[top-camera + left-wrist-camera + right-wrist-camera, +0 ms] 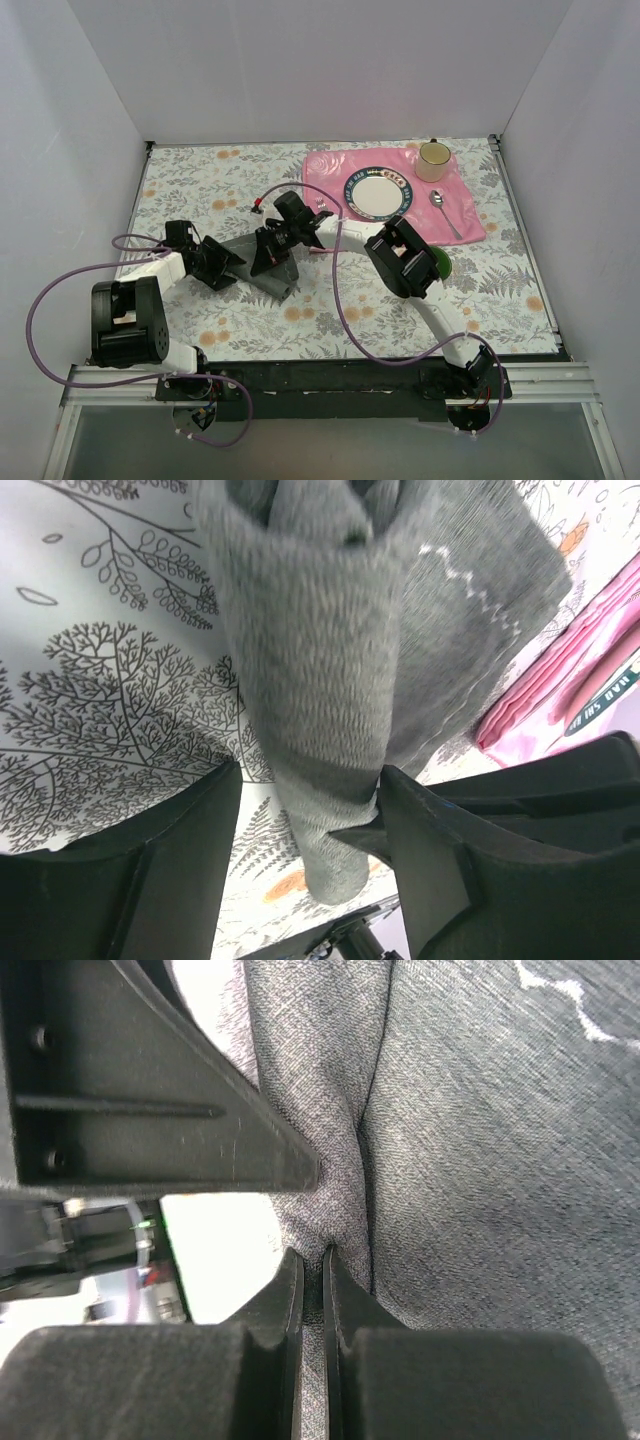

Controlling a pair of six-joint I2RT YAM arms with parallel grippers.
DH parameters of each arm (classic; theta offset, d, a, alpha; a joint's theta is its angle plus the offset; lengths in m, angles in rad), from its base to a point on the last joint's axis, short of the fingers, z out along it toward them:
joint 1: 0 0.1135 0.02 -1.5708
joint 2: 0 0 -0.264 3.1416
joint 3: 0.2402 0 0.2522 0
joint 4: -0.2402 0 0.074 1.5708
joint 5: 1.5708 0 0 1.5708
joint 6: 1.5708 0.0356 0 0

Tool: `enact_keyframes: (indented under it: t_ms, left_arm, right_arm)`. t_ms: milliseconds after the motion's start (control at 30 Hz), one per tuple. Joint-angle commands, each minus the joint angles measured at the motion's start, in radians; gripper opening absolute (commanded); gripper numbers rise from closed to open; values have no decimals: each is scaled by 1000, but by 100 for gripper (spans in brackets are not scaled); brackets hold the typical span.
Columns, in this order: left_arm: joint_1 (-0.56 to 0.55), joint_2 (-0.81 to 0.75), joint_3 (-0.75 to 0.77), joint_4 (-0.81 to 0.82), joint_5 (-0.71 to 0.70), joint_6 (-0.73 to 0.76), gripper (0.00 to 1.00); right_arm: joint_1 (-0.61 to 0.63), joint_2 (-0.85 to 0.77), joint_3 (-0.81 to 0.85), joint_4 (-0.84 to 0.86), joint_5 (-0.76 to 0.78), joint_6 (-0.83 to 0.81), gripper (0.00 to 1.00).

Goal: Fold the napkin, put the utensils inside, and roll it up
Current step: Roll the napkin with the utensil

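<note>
Floral-patterned table [400,290] enclosed by white walls [320,60]. Napkin [320,660] fold pinched by right gripper [312,1255], jaws nearly closed. Left gripper [310,770] jaws spread, napkin straddled.

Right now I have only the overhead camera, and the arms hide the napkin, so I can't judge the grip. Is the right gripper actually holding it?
Observer: Yes. In the right wrist view, the right gripper is pinched shut on a fold of the napkin.
Operator: And the left one?
Observer: The left gripper is open. In its wrist view, a bunched length of the napkin runs between its fingers and does not look squeezed.
</note>
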Motion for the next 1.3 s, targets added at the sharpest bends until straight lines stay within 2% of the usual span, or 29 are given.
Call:
enact_keyframes:
  t_ms: [0, 100, 133, 167, 233, 267, 333, 367, 400, 533, 567, 667, 800, 1033, 1167, 1200, 1267]
  left_arm:
    - [0, 38, 2, 22, -48, 9, 55]
    - [-2, 50, 13, 23, -57, 20, 42]
    - [-2, 50, 16, 19, -63, 25, 38]
    - [0, 48, 16, 16, -64, 32, 34]
    - [-2, 45, 18, 3, -77, 38, 31]
    - [-2, 41, 16, 0, -78, 41, 31]
    - [-2, 36, 12, -4, -78, 46, 28]
    - [0, 35, 9, -4, -78, 48, 27]
    - [0, 36, 9, -5, -77, 48, 27]
    - [-2, 44, 12, -4, -61, 48, 25]
    - [0, 47, 13, -5, -54, 48, 25]
    - [-2, 56, 25, -11, -45, 49, 25]
    - [0, 67, 36, -14, -26, 45, 25]
    - [-2, 58, 32, -16, -6, 40, 25]
    - [-2, 52, 32, -19, 0, 32, 26]
    - [-2, 48, 32, -22, 0, 31, 27]
    - [-2, 38, 33, -22, -2, 28, 31]
  right_arm:
    - [-17, 38, -29, 104, -161, 131, 1]
    - [-29, 42, -15, 83, -175, 131, 10]
    - [-30, 38, -3, 40, -164, 81, 13]
    - [-29, 27, 21, -19, -103, 33, 22]
    - [-15, 7, 116, -221, -3, -127, 32]
    - [-8, -2, 139, -277, 91, -175, 41]
    - [19, -37, 189, -372, 181, -242, 49]
    - [31, -53, 192, -386, 265, -303, 57]
    - [54, -68, 195, -400, 308, -325, 59]
    - [127, -129, 186, -420, 500, -432, 69]
    - [144, -132, 183, -419, 588, -450, 72]
    - [204, -123, 192, -419, 704, -519, 77]
    - [252, -96, 212, -416, 796, -552, 80]
    - [282, -51, 204, -382, 911, -586, 78]
    - [281, -31, 204, -373, 945, -592, 69]
    - [282, -28, 207, -376, 948, -590, 62]
    - [282, -30, 209, -370, 936, -587, 56]
